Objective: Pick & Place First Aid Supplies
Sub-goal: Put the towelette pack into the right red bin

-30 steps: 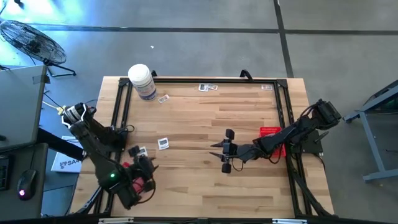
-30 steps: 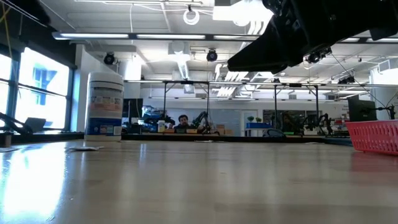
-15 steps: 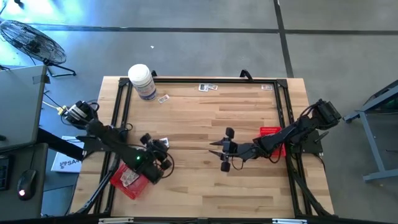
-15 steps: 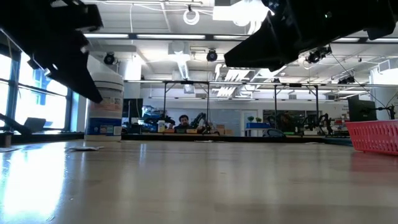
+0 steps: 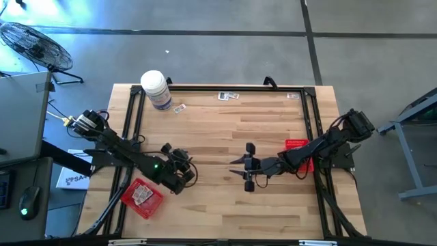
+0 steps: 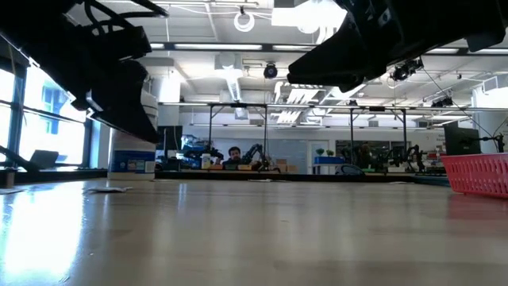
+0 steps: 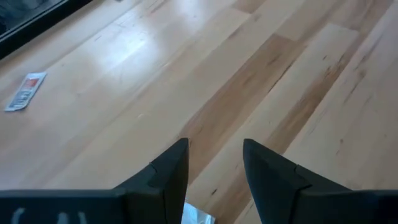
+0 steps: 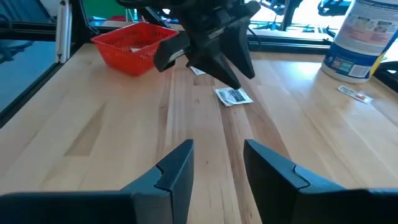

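Note:
Small white packets lie on the wooden table: one (image 8: 233, 96) just under my left gripper (image 8: 236, 74), one (image 8: 198, 70) behind it, one (image 5: 179, 108) by the jar, others (image 5: 229, 96) along the far edge. My left gripper (image 7: 214, 165) hangs open, slanting down over the table's left middle, and a packet's edge (image 7: 199, 216) shows between its fingers. Several packets lie in the red tray (image 5: 142, 197) at the near left. My right gripper (image 8: 217, 162) stands open and holds nothing above the table's middle (image 5: 242, 166).
A large white jar (image 5: 156, 89) stands at the far left corner. A second red tray (image 5: 298, 152) sits at the right edge under my right arm. A black frame (image 5: 130, 123) runs along the table's sides. Bare wood lies between the two grippers.
My left gripper has swung from above the near-left red tray toward the table's middle and far side, sinking and turning as it went, and now hangs over a packet. The tray with its packets is uncovered. Its fingers stay open.

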`<state>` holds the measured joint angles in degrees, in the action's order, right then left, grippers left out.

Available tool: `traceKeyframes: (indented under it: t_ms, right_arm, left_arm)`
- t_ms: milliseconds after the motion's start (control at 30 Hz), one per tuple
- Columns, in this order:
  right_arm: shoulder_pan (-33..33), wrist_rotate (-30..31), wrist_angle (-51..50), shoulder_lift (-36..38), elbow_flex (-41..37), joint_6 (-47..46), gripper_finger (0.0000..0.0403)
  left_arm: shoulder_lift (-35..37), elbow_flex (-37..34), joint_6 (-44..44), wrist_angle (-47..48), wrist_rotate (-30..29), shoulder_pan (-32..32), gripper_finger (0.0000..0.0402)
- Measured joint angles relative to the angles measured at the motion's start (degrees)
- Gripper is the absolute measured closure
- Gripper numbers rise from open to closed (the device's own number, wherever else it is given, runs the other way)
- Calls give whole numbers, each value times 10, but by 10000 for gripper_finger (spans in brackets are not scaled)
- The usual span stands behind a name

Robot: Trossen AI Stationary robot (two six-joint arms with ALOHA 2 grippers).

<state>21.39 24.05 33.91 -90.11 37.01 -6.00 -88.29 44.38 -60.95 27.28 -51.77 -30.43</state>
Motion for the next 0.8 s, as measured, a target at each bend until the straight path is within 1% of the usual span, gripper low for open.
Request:
traceKeyframes:
  t_ms: [267,500,800]
  right_arm:
    - [0,-5,0,0,0,0,269]
    - [0,-5,0,0,0,0,268]
    - [0,-5,-1,0,0,0,268]
  left_arm:
    - [0,-30,-12,-22,44,-5,252]
    - [0,-48,-25,-29,34,-7,252]
    - [0,-49,-29,-12,18,-7,252]
